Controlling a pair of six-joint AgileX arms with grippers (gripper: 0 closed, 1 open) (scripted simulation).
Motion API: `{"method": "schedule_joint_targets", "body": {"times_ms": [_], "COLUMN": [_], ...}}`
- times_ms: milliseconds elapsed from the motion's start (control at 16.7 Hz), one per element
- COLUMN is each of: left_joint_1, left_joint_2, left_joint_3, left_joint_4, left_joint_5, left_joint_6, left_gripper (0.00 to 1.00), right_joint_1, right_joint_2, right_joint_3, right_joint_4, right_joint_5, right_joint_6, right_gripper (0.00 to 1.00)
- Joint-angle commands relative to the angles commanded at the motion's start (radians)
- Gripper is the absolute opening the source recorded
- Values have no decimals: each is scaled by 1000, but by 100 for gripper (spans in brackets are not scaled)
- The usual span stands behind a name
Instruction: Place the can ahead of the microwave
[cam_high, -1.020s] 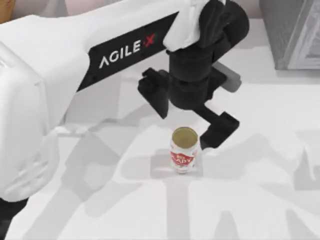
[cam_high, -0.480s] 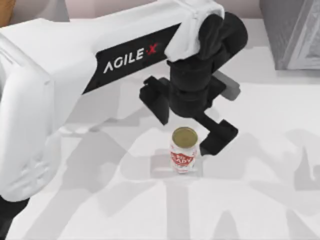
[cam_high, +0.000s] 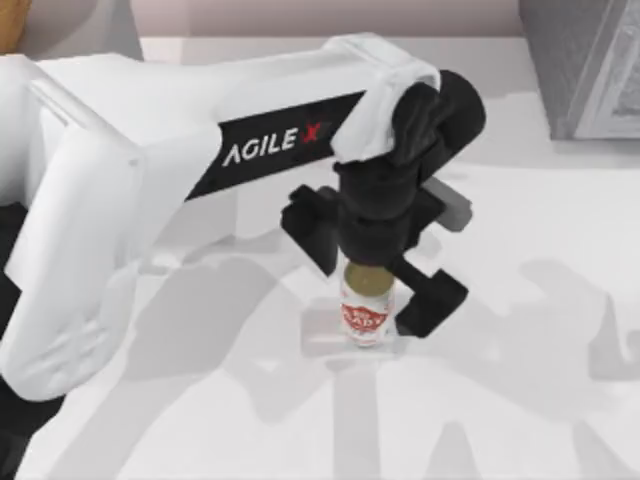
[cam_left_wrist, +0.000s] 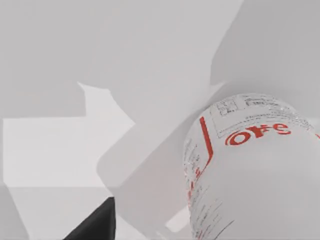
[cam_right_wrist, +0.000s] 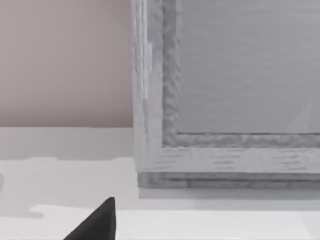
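Can (cam_high: 366, 309) upright on white tabletop (cam_high: 520, 400), near the middle of the top view, its gold top partly covered by the wrist. Left end effector (cam_high: 372, 268) low over it, fingers spread apart either side, not clamped. Left wrist view: can's white side and red print (cam_left_wrist: 250, 170) close up. Speckled grey box (cam_high: 585, 65) at far right; right wrist view faces its framed panel (cam_right_wrist: 230, 95).

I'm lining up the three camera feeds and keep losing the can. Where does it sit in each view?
Top view: the can stands upright near the table's middle, between the left gripper fingers.
Left wrist view: the can looms close, red lettering facing the camera.
Right wrist view: not in it; a speckled grey box is there.
Shared landmark: the white table.
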Motion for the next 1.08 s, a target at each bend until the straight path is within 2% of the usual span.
{"method": "schedule_joint_targets", "body": {"times_ms": [780, 1080], "left_joint_1": [0, 0], "left_joint_2": [0, 0], "left_joint_3": [0, 0], "left_joint_4": [0, 0], "left_joint_5": [0, 0], "left_joint_6": [0, 0], "left_gripper": [2, 0], "right_joint_1": [0, 0], "right_joint_2": [0, 0], "right_joint_3": [0, 0], "right_joint_4": [0, 0], "right_joint_5": [0, 0], "right_joint_6": [0, 0], "right_gripper": [100, 100]}}
